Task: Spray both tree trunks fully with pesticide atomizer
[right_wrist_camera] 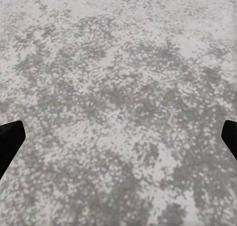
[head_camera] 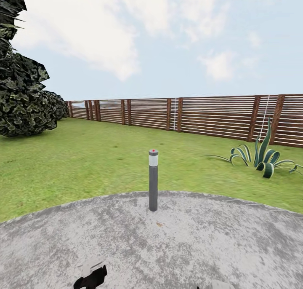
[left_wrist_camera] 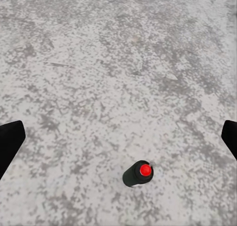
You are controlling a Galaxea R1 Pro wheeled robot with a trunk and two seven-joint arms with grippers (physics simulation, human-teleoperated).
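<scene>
Starting at the left of the head view, a dark leafy bush [head_camera: 25,108] is seen at the lawn's [head_camera: 84,167] edge, then the slatted fence [head_camera: 189,114] running across behind, a grey bollard [head_camera: 153,180] with a red dot at the rim of the concrete pad [head_camera: 176,242], and a spiky plant [head_camera: 263,156] at the right. The left gripper [left_wrist_camera: 118,139] is held released above the concrete, fingers wide apart, the sprayer beneath it. The right gripper [right_wrist_camera: 118,139] is likewise spread and holds nothing. Neither tree to be treated can be found in these pictures. The task is judged barely begun: grasping and spraying are both left.
</scene>
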